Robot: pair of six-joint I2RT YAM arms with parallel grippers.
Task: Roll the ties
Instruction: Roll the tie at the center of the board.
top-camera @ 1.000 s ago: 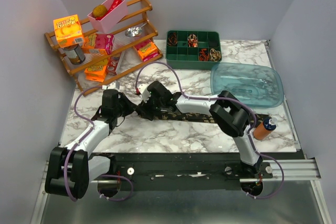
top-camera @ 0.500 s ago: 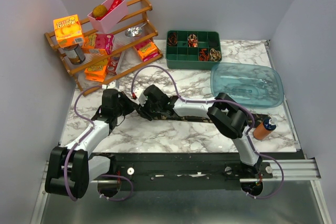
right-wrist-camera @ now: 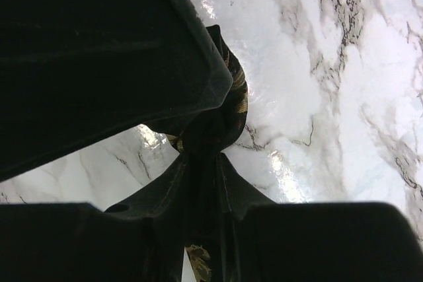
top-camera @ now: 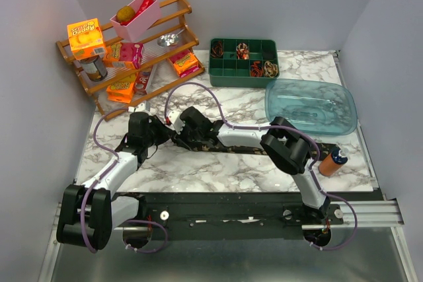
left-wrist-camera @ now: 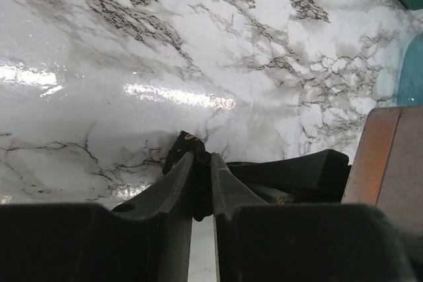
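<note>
The right gripper (top-camera: 187,129) is still beside the left gripper (top-camera: 153,134), its jaws narrowed onto the necktie (top-camera: 246,150). On the marble table (top-camera: 198,171) its end is pinched by both, and the rest lies stretched rightward. Tension should be kept and edges aligned while the coil is started.

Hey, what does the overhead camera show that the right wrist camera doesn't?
Only the overhead view shows the wooden rack of groceries, the green tray holding rolled ties, the blue lid and the orange bottle. Only the right wrist view shows, close up, the right end effector pinching the tie, its fabric bunched and its gold pattern visible. Both views share the tie and the marble table.
</note>
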